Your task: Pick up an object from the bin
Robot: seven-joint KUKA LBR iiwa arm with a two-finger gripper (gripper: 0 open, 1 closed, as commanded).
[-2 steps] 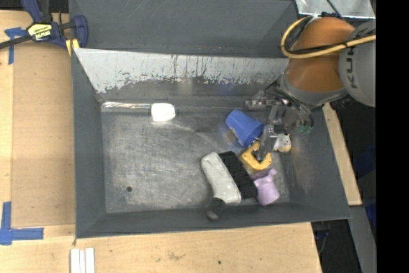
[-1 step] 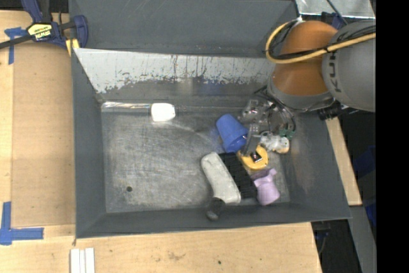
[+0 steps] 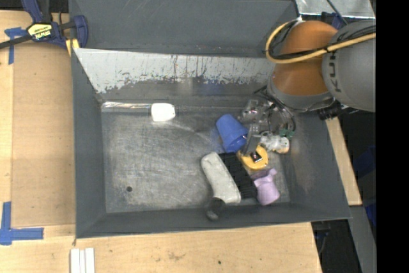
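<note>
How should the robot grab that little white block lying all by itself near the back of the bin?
Probably from straight above. The white block lies flat and alone on the bin floor, with nothing crowding it. The back wall rises close behind it, so pinching its two ends, along the wall, looks safer than front to back.
</note>
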